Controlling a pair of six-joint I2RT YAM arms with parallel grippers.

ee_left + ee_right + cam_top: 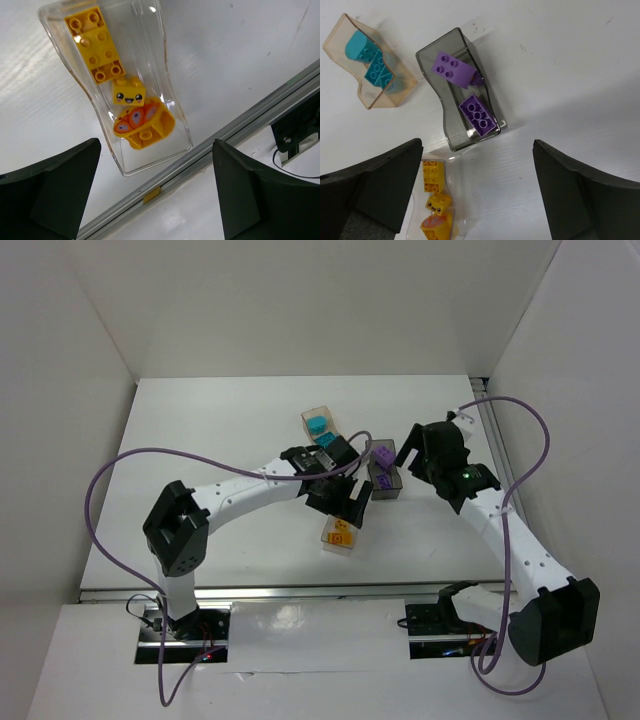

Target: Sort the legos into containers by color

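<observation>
Three boxes stand mid-table. The clear box (pixel 340 535) holds three yellow legos (pixel 129 92), also seen in the right wrist view (pixel 432 177). The dark grey box (pixel 385 485) holds purple legos (pixel 479 116), one (pixel 451 70) leaning on its rim. The tan box (pixel 318 420) holds teal legos (pixel 370 67). My left gripper (pixel 340 504) is open and empty, just above the clear box (pixel 177 112). My right gripper (pixel 406 455) is open and empty, beside the grey box (pixel 455 141) on its right.
The table's near edge is a grey metal rail (pixel 225 132), close to the clear box. White walls enclose the table at the back and sides. Purple cables (pixel 110 475) loop off both arms.
</observation>
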